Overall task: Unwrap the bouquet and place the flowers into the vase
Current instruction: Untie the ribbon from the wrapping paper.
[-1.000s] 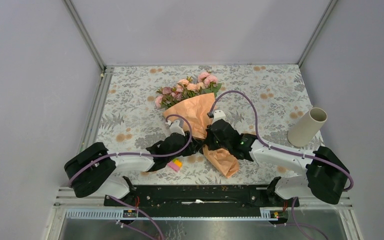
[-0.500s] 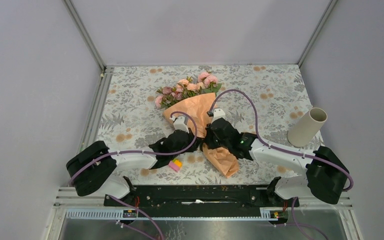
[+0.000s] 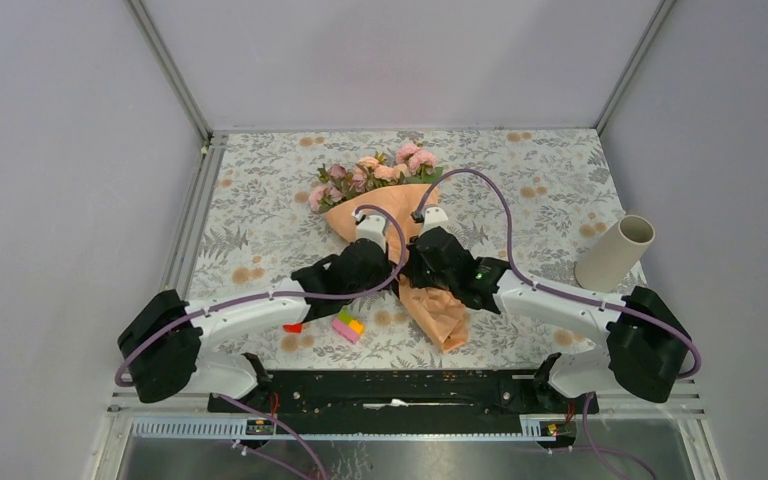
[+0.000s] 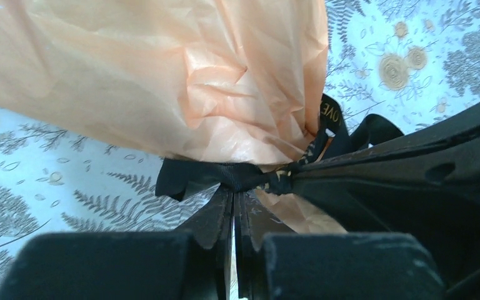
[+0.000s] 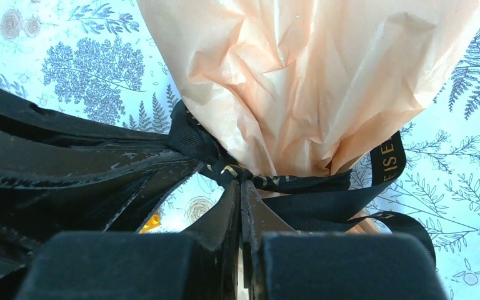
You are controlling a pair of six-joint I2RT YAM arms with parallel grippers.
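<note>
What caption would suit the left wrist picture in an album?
Left gripper pinches the black ribbon tied round the paper-wrapped bouquet.

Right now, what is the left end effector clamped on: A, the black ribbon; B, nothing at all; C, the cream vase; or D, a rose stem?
A: the left wrist view shows the left end effector shut on the black ribbon tied around the orange paper wrap.

The paper (image 4: 162,75) hides the stems of the flowers (image 3: 375,172).

ribbon (image 5: 312,182) reads "ove", "ise"
</note>
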